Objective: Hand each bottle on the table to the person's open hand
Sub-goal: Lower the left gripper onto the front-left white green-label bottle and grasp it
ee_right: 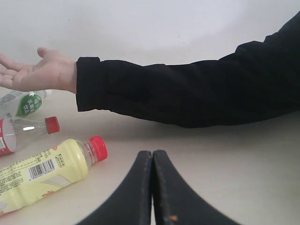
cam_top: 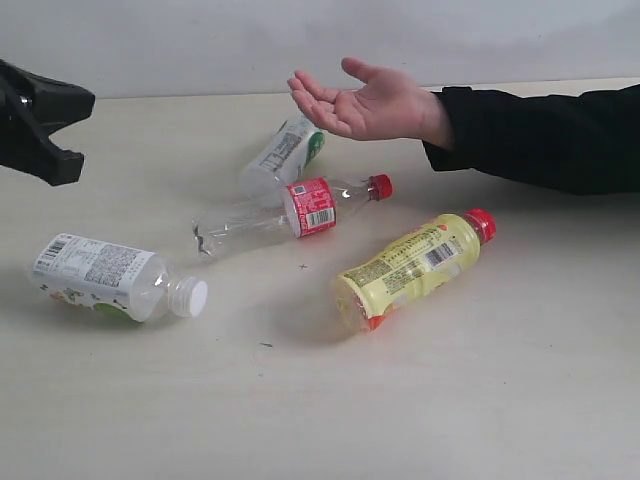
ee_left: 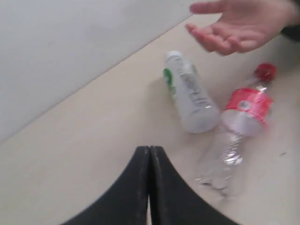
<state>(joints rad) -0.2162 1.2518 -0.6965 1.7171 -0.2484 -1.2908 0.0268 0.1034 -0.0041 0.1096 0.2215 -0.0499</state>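
Both the left hand (ee_left: 149, 151) and right hand (ee_right: 152, 154) were clenched empty, so the left probably needed to open wide before closing across the middle of the white-capped bottle (cam_top: 105, 277).

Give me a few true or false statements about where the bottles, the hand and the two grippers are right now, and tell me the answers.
1. The yellow bottle lies on its side on the table. True.
2. The person's open hand holds a bottle. False: the palm is empty.
3. The left gripper grips the wide white-capped bottle. False: its fingers are shut on nothing, apart from that bottle.
4. The slim red-label bottle has a red cap. True.
5. The right gripper is open. False: its fingers are shut together.
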